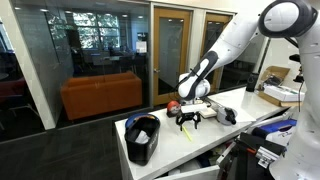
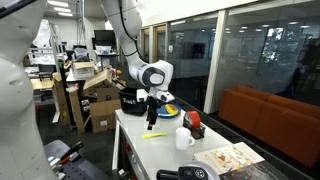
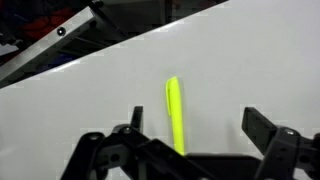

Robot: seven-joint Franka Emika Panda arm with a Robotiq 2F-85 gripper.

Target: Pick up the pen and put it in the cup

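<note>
Gripper (image 3: 192,125) spread wide over the yellow-green pen (image 3: 175,112) lying on the bench (image 3: 240,60), with nothing grasped yet and the white cup (image 2: 184,138) waiting.

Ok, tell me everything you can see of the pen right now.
The pen is a thin, short yellow-green stick, plain and smooth-looking, lying flat on the white table. In the wrist view it sits between the open fingers of the gripper, nearer one of them; nothing visibly touches it but the table.
</note>
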